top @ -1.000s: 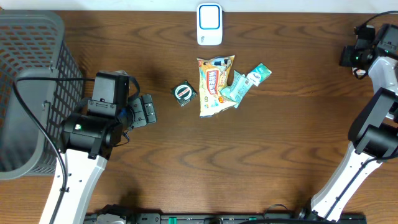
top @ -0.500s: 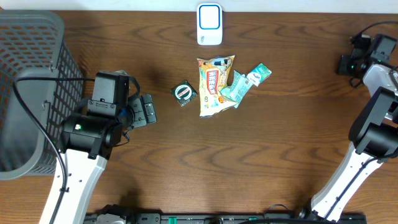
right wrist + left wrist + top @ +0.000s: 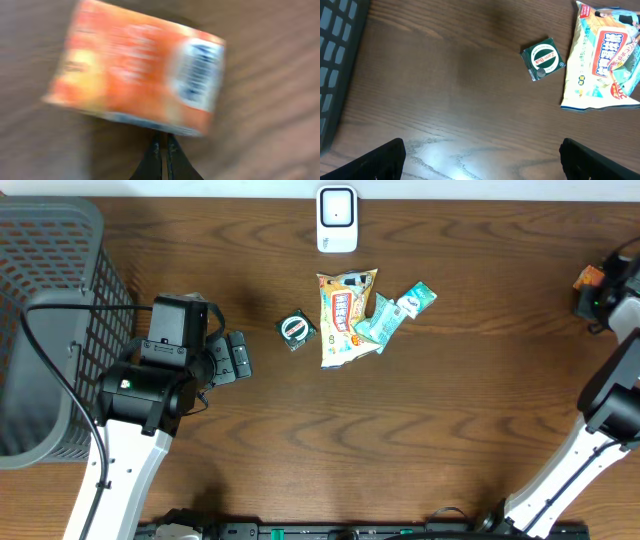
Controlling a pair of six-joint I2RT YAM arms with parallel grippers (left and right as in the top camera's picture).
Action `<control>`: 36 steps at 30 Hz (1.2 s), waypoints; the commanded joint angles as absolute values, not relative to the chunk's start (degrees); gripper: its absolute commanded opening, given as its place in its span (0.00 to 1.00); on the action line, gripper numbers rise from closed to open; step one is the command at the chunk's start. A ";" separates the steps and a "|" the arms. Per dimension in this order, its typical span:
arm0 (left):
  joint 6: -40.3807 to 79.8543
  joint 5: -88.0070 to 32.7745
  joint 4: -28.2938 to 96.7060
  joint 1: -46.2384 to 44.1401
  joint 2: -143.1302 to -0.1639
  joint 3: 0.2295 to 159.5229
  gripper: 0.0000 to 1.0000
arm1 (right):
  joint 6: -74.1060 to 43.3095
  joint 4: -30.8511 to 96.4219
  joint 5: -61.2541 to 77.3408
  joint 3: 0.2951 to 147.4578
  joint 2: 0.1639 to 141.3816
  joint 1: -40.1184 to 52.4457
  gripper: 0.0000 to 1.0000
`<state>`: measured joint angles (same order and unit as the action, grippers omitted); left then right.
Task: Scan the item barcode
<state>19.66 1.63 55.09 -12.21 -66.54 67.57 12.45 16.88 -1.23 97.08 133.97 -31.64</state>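
**Scan task, packet on the table.** The packet (image 3: pixel 135 75) is orange, with its barcode (image 3: pixel 197 72) on a white panel near one end. It sits just past the tips of the right pincer (image 3: pixel 163 141), whose fingers are clenched together at the packet's lower edge. The packet lies loose on the table (image 3: pixel 450 400), with a shadow at its edge. Motion blur leaves its outline soft. The barcode faces back toward the wrist.

*Change over the last second:* the right pincer has swung outward to the table's right edge, and the packet's orange now shows from overhead where it did not before. The scanner (image 3: pixel 337 218), white with a blue face, therefore lies farther off to this pincer's left, well apart.

*Judgement:* the barcode is not yet presented. The packet must travel back leftward and turn its panel toward the scanner.

Between the two pincers lie a tin (image 3: pixel 543 57), a bag (image 3: pixel 600 55) and a sachet (image 3: pixel 395 312), all unmoved. The left pincer (image 3: pixel 482 152) is released, its fingers spread wide over bare wood, with the tin ahead of it and to its right. It has not stirred. A basket (image 3: pixel 50 240) stands to its left.
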 commanded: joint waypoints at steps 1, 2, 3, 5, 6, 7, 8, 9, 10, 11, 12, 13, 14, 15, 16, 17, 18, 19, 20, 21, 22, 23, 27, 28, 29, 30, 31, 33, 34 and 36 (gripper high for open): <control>20.18 1.54 55.07 -12.12 -66.65 68.10 0.98 | 9.17 16.91 -2.35 97.14 128.84 -32.01 0.01; 20.18 1.54 55.07 -12.12 -66.65 68.07 0.98 | 9.19 16.91 -1.26 97.14 127.70 -31.97 0.01; 20.18 1.52 55.07 -12.12 -66.65 68.10 0.98 | 9.23 16.93 0.25 97.14 126.63 -31.86 0.01; 20.18 1.54 55.07 -12.12 -66.65 68.07 0.98 | 9.26 16.93 5.41 97.14 124.27 -31.57 0.02; 20.18 1.54 55.07 -12.12 -66.65 68.07 0.98 | 9.26 16.93 8.14 97.14 123.37 -31.42 0.04; 20.18 1.54 55.07 -12.12 -66.65 68.10 0.98 | 9.26 16.93 11.60 97.14 122.52 -31.24 0.06; 20.18 1.54 55.07 -12.12 -66.65 68.10 0.98 | 9.23 16.93 16.78 97.14 121.64 -31.00 0.09; 20.18 1.54 55.07 -12.12 -66.65 68.10 0.98 | 9.23 16.91 20.14 97.14 121.38 -30.74 0.11; 20.18 1.54 55.07 -12.12 -66.65 68.07 0.98 | 9.23 16.88 22.79 97.14 121.38 -30.50 0.12; 20.18 1.54 55.07 -12.12 -66.65 68.07 0.98 | 9.23 16.88 24.29 97.12 121.40 -30.26 0.12; 20.18 1.52 55.07 -12.12 -66.65 68.07 0.98 | 9.23 16.91 24.86 97.12 121.69 -29.89 0.11; 20.18 1.54 55.07 -12.12 -66.65 68.07 0.98 | 9.23 16.91 24.73 97.12 121.95 -29.50 0.08; 20.18 1.54 55.07 -12.12 -66.65 68.10 0.98 | 9.23 16.80 24.08 97.10 122.34 -29.08 0.06; 20.18 1.54 55.07 -12.12 -66.65 68.07 0.98 | 9.23 16.38 23.64 97.10 122.83 -28.71 0.04; 20.18 1.54 55.07 -12.12 -66.65 68.10 0.98 | 9.23 15.75 23.62 97.10 123.46 -28.36 0.04; 20.18 1.54 55.07 -12.12 -66.65 68.10 0.98 | 9.21 14.87 23.59 97.10 124.25 -28.01 0.04; 20.18 1.54 55.07 -12.12 -66.65 68.07 0.98 | 9.15 14.06 23.55 97.10 125.03 -27.73 0.04; 20.18 1.52 55.07 -12.12 -66.65 68.10 0.98 | 8.95 13.10 23.46 97.10 125.99 -27.46 0.05; 20.18 1.54 55.07 -12.12 -66.65 68.07 0.98 | 8.78 12.34 23.46 97.10 126.87 -27.27 0.05; 20.18 1.54 55.07 -12.12 -66.65 68.10 0.98 | 8.73 11.40 23.46 97.10 127.96 -27.03 0.06; 20.18 1.54 55.07 -12.12 -66.65 68.07 0.98 | 8.71 10.63 23.42 97.10 128.84 -26.89 0.06; 20.18 1.54 55.07 -12.12 -66.65 68.07 0.98 | 8.45 9.69 22.83 97.10 129.91 -26.76 0.06; 20.18 1.52 55.07 -12.12 -66.65 68.07 0.98 | 4.47 6.87 15.16 97.10 133.51 -26.81 0.06; 20.18 1.54 55.07 -12.12 -66.65 68.10 0.98 | 3.68 6.42 13.39 97.10 134.19 -26.96 0.05; 20.18 1.54 55.07 -12.12 -66.65 68.07 0.98 | 3.16 6.09 11.09 97.10 135.06 -27.24 0.06; 20.18 1.54 55.07 -12.12 -66.65 68.07 0.98 | 3.25 6.04 10.35 97.10 135.44 -27.51 0.05; 20.18 1.54 55.07 -12.12 -66.65 68.07 0.98 | 3.22 5.98 9.39 97.10 135.70 -27.75 0.06; 20.18 1.54 55.07 -12.12 -66.65 68.07 0.98 | 3.25 6.04 7.99 97.10 135.74 -28.34 0.06; 20.18 1.52 55.07 -12.12 -66.65 68.07 0.98 | 3.25 6.04 7.25 97.10 135.74 -28.71 0.07; 20.18 1.54 55.07 -12.12 -66.65 68.07 0.98 | 3.22 6.13 6.24 97.12 135.66 -29.45 0.08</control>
